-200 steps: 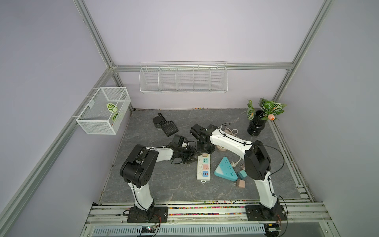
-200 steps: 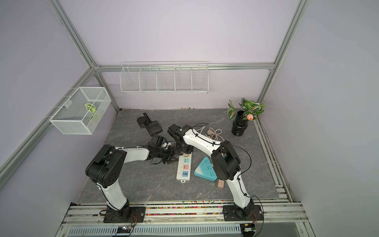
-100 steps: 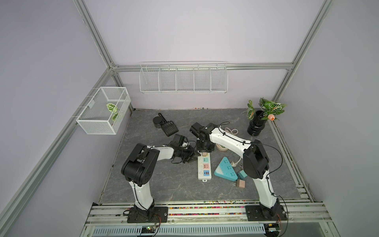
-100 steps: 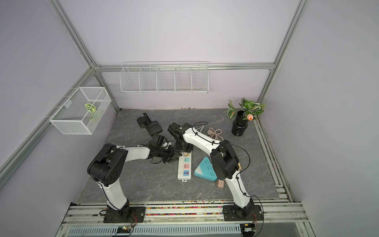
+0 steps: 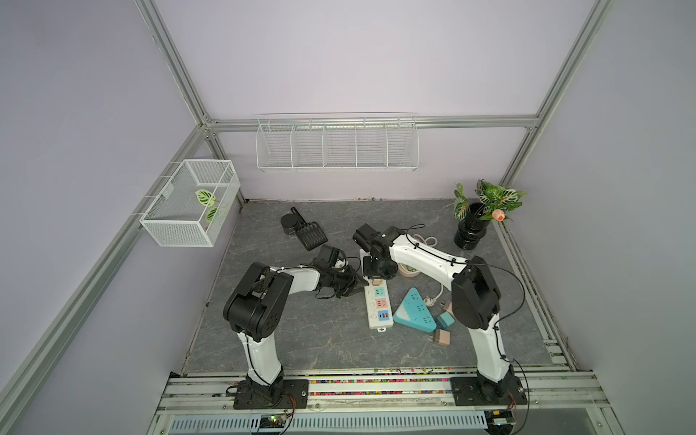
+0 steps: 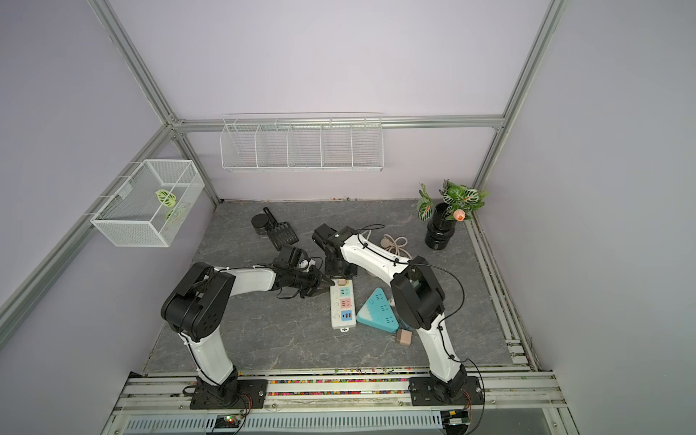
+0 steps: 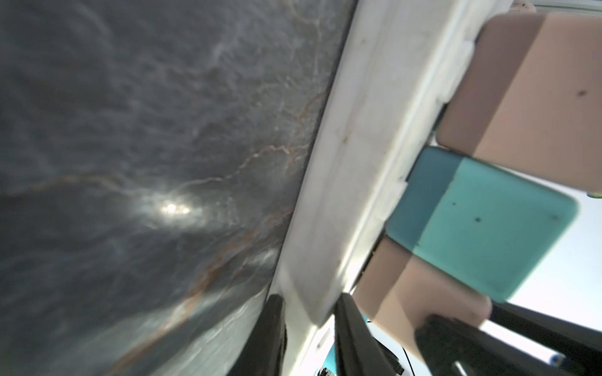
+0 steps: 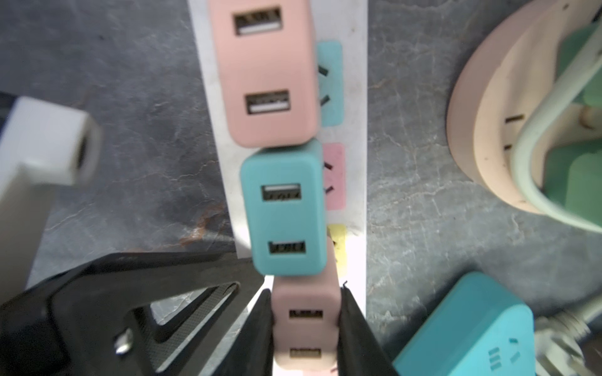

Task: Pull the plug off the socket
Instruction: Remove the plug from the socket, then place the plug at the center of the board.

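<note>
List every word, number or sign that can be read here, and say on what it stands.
No text can be read in any view.
The white power strip: only socket slots on coloured patches, no letters.
The pink plug in the right gripper and the teal plug: only USB openings, no print.
The teal triangular socket: slot marks only.
The coloured strip on the front rail: too small to read.

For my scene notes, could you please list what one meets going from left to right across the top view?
Wire mesh basket → black scoop → white power strip → blue triangular socket block → black vase with its plant.
</note>
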